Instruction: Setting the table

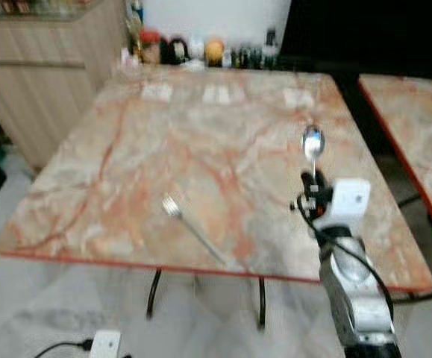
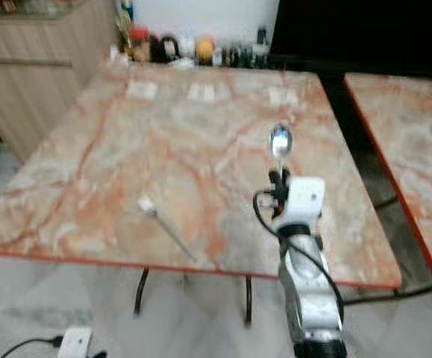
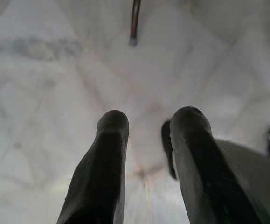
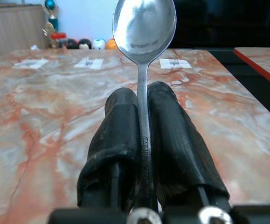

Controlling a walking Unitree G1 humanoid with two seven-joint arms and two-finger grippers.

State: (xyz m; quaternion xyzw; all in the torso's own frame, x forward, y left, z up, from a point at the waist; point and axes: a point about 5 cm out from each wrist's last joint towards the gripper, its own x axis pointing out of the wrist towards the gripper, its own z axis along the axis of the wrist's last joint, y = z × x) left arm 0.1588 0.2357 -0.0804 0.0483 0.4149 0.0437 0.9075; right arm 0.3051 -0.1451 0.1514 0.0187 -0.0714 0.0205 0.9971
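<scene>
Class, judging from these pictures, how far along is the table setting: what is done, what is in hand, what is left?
Done: a fork lies on the marble table. In hand: the right gripper clamps a spoon above the table, bowl forward. Left: setting the spoon down. The left gripper hangs open over the floor.

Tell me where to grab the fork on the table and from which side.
Grip the fork mid-handle, coming straight down from above. It lies flat on the table, tines away from the robot, handle slanting toward the near edge, so fingers should close across the thin handle. The right gripper holds the spoon.
</scene>
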